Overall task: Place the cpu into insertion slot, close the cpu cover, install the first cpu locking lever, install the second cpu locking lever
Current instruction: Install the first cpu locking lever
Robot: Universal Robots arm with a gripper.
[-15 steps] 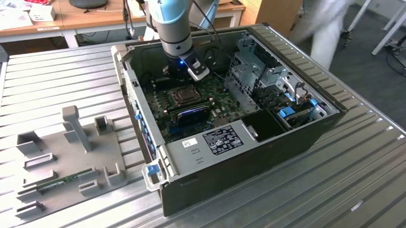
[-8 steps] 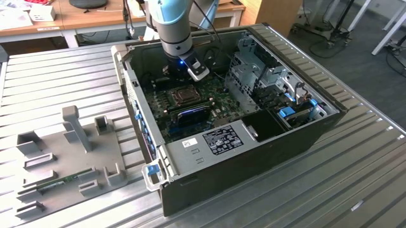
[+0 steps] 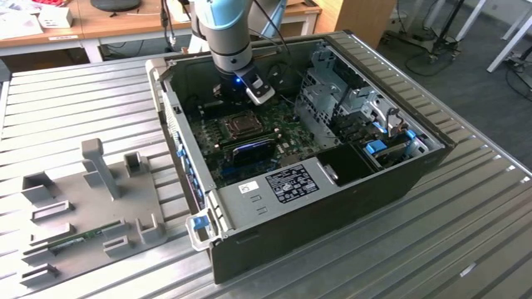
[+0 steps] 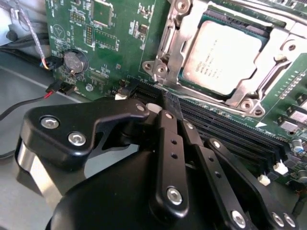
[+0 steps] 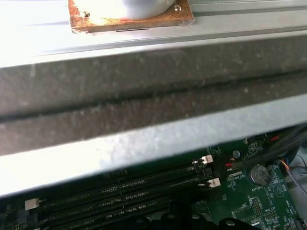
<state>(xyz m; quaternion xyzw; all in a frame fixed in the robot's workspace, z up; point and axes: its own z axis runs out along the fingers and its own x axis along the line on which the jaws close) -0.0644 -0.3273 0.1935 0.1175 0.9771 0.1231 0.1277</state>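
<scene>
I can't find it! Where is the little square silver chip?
In the second wrist view the square silver-grey cpu sits in the motherboard's insertion slot, framed by the silver-metal cpu cover, beside long black memory slots.

My first wrist view: grey case wall (image 5: 144,96); below it, green board (image 5: 249,201) with black memory slots (image 5: 120,191), white latches (image 5: 207,159) at their ends, coin battery (image 5: 259,175) beside red-black wires (image 5: 283,143).

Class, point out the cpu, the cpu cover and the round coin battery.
cpu (image 4: 225,56), second wrist view, middle of its metal top.
cpu cover (image 4: 178,44), second wrist view, silver frame strip beside the chip.
coin battery (image 4: 74,61), second wrist view, its face.
</scene>
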